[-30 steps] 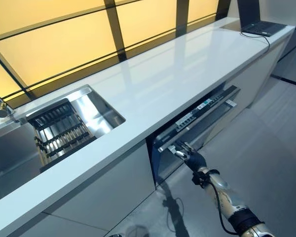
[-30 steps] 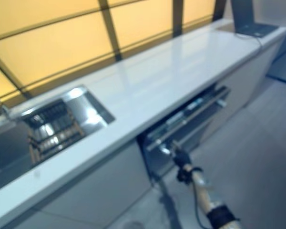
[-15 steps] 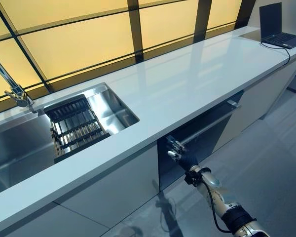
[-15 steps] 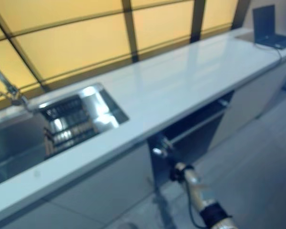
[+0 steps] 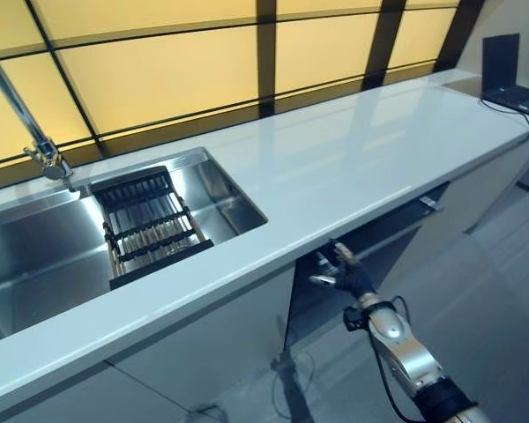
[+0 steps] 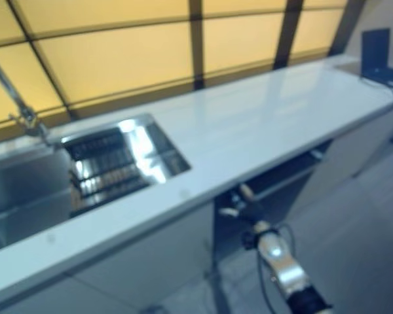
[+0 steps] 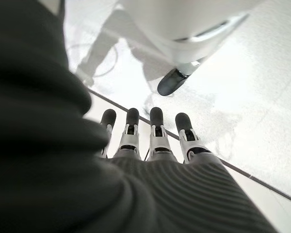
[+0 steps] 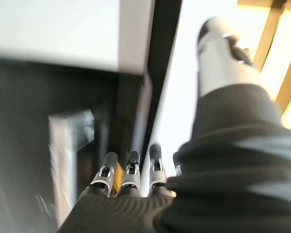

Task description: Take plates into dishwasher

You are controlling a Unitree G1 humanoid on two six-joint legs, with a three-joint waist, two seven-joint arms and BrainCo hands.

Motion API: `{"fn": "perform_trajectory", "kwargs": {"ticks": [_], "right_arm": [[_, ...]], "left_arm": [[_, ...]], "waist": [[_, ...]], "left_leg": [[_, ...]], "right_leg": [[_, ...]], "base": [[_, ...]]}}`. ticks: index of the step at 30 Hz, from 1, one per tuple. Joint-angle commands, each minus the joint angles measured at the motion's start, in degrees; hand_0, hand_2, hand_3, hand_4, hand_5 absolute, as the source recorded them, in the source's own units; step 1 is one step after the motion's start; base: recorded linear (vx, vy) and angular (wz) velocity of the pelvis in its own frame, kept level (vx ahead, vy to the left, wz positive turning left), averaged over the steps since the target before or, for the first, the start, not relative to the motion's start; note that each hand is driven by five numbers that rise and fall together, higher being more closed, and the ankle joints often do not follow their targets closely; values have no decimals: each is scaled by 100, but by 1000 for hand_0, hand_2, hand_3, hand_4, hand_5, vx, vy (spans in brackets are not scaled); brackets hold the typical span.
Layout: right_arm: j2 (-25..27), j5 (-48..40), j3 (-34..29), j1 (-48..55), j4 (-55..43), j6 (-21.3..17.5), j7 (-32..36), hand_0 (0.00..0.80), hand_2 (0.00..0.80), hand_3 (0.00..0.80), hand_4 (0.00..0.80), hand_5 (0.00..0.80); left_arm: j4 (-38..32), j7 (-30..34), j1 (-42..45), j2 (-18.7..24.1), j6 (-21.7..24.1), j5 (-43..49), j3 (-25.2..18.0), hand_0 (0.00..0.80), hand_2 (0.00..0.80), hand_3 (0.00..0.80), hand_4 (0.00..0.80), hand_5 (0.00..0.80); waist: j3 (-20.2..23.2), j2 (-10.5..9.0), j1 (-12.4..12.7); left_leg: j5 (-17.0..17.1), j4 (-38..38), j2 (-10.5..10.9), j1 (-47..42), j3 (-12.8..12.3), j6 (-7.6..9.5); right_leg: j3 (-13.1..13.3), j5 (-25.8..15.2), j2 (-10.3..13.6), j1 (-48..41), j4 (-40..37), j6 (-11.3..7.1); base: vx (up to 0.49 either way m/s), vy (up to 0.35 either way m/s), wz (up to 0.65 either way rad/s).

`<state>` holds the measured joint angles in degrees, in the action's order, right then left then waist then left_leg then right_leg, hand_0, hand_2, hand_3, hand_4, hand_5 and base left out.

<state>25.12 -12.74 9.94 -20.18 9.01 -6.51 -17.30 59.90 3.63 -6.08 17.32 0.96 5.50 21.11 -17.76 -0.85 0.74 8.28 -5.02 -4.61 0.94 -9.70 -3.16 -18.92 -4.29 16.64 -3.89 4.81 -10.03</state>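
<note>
Black right hand [image 5: 344, 272] spread before dishwasher [image 5: 379, 242] door.

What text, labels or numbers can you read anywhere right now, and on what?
None can be read.
Open black laptop at the far end of the white countertop: screen dark, no print legible.
Dark dishwasher door under the counter: no legible markings.
Steel sink: none.

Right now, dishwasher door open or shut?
Shut: the dishwasher door sits closed under the counter, right robot hand at its edge.
</note>
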Motion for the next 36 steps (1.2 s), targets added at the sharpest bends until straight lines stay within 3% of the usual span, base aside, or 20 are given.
{"fn": "perform_trajectory", "kwargs": {"ticks": [1,3,5,7,8,9,11,14,18,19,22,24,26,28,32,36], "right_arm": [[53,-1052,-936,51,-841,-848,-967,0,0,0,0,0],[-253,-2231,-1516,498,-1014,-1190,-1299,0,0,0,0,0],[-377,-2552,-1892,690,-1133,-1648,-1993,0,0,0,0,0],[-262,-1733,-2295,724,-1511,-1957,-3110,0,0,0,0,0],[-222,-1444,-2341,698,-1603,-2046,-3283,0,0,0,0,0],[40,-830,-2427,500,-2010,-1861,-3573,0,0,0,0,0],[502,-10,-2370,172,-2355,-1521,-3407,0,0,0,0,0],[979,-28,-2221,-48,-2397,-1262,-2980,0,0,0,0,0],[1324,-794,-2238,181,-2244,-1404,-1861,0,0,0,0,0],[1315,-817,-2245,304,-2323,-1364,-1593,0,0,0,0,0],[1271,-789,-2221,456,-2459,-1222,-1383,0,0,0,0,0],[1228,-801,-2186,506,-2528,-1151,-1228,0,0,0,0,0],[1188,-677,-2081,451,-2581,-1070,-1159,0,0,0,0,0],[1178,-626,-1897,238,-2533,-1049,-1131,0,0,0,0,0],[1154,-421,-1504,-246,-2471,-718,-1189,0,0,0,0,0],[1103,-257,-1233,-534,-2300,-454,-1239,0,0,0,0,0]], "left_arm": [[123,-167,200,104,129,41,-64,0,0,0,0,0],[234,-204,295,98,128,23,-108,0,0,0,0,0],[328,-236,336,119,113,12,-119,0,0,0,0,0],[472,-328,362,123,90,-12,-69,0,0,0,0,0],[519,-347,355,121,85,-7,-65,0,0,0,0,0],[595,-375,345,155,63,6,-74,0,0,0,0,0],[691,-378,318,227,30,91,-216,0,0,0,0,0],[780,-347,320,311,61,238,-430,0,0,0,0,0],[950,-329,343,319,124,376,-606,0,0,0,0,0],[978,-335,342,267,142,366,-580,0,0,0,0,0],[1009,-343,337,167,208,405,-516,0,0,0,0,0],[951,-357,340,119,158,388,-484,0,0,0,0,0],[929,-385,324,115,135,278,-449,0,0,0,0,0],[860,-438,315,120,120,154,-523,0,0,0,0,0],[840,-385,311,112,147,0,-583,0,0,0,0,0],[754,-445,365,32,178,-117,-523,0,0,0,0,0]], "waist": [[404,-153,18],[569,-198,-63],[686,-235,-88],[803,-240,-121],[827,-237,-122],[881,-238,-101],[951,-260,-34],[1019,-326,-23],[1080,-400,-280],[1089,-393,-390],[1116,-356,-509],[1153,-333,-521],[1192,-318,-459],[1233,-319,-312],[1273,-230,-140],[1241,-149,-50]], "left_leg": [[-906,202,246,-287,-504,523],[-1000,192,246,-369,-537,598],[-1056,205,247,-389,-508,651],[-1125,240,222,-396,-410,681],[-1139,254,215,-391,-388,686],[-1170,279,215,-400,-319,673],[-1220,337,208,-392,-253,636],[-1253,340,213,-411,-177,592],[-1352,307,257,-523,195,526],[-1366,262,318,-556,378,542],[-1301,139,428,-596,761,579],[-1217,50,472,-595,991,574],[-1153,22,523,-546,1149,556],[-1084,2,523,-502,1245,483],[-942,5,406,-479,1299,261],[-785,33,307,-447,1323,99]], "right_leg": [[634,-752,216,138,901,-81],[821,-958,248,175,1052,-131],[971,-1090,247,189,1110,-146],[1230,-1249,223,268,1268,-175],[1281,-1259,213,281,1283,-172],[1354,-1288,196,341,1255,-184],[1278,-1275,236,424,1006,-188],[1244,-1216,145,556,611,-178],[1805,-775,-513,948,38,-51],[2106,-593,-813,998,-88,0],[2589,-274,-1276,967,-213,89],[2707,-100,-1464,848,-289,181],[2608,54,-1540,701,-322,282],[2343,146,-1498,464,-515,371],[1907,351,-1519,171,-648,556],[1662,431,-1562,-24,-714,674]], "base": [[248,244,-6],[248,219,3],[192,140,-4],[154,102,-5],[149,69,4],[130,42,6],[118,8,19],[105,-58,12],[132,-87,31],[113,-78,61],[72,-107,97],[-17,-193,152],[-122,-265,126],[-170,-321,66],[-154,-279,35],[-110,-145,24]]}}
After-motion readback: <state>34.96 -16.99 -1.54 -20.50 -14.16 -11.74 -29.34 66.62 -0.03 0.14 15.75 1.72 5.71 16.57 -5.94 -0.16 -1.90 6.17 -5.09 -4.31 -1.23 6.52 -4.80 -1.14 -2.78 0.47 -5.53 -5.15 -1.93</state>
